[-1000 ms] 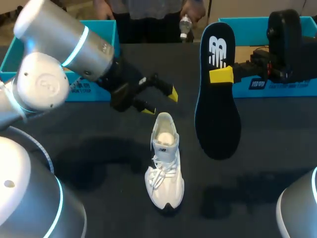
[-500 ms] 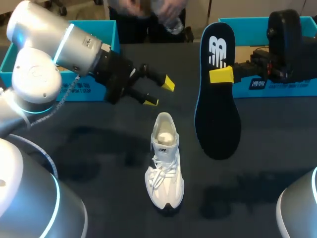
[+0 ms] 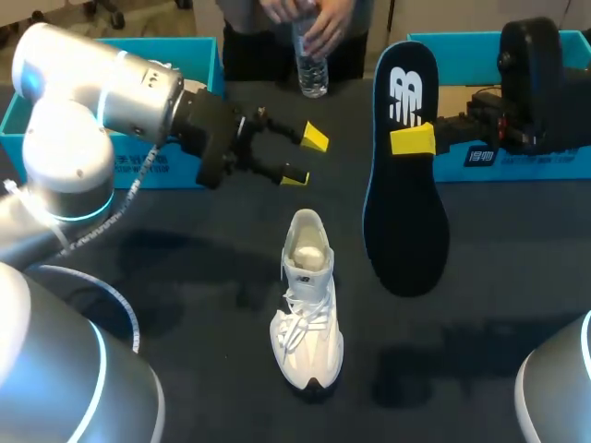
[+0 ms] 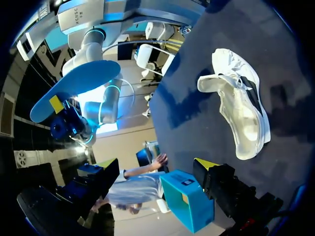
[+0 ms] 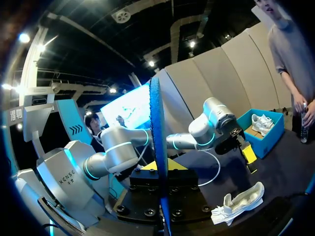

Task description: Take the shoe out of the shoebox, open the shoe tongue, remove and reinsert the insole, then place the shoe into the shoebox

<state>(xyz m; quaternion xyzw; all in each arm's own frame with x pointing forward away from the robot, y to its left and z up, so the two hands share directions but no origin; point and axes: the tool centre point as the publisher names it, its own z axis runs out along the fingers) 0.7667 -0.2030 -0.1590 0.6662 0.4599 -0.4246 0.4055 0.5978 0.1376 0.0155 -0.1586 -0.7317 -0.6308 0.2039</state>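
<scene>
1. Holding the left pincer spread wide in the head view, gripping nothing, hanging above the table just past the heel of the shoe. Clamping the right pincer on the dark insole just below its printed end, with one yellow tip pressing on the face and the other finger hiding behind. Holding that insole lengthwise in the air to the right of the shoe, apart from it. Leaving the white shoe standing on its sole near the table's middle, toe pointing toward the robot, mouth gaping. Showing the left shoebox at the far left behind the left arm, and the right shoebox at the far right behind the right pincer. Showing also a person's hands gripping a clear bottle at the table's far edge.
2. Turning to the left wrist view: holding the left pincer with both fingers far apart and nothing between them. Seeing the shoe on the table off to one side, well apart from the fingers. Seeing the insole farther ahead, raised in the right pincer.
3. Turning to the right wrist view: pinching the insole edge-on between the fingers of the right pincer. Seeing the shoe on the table beyond, the left pincer spread above it, and the left shoebox behind, holding something white.
</scene>
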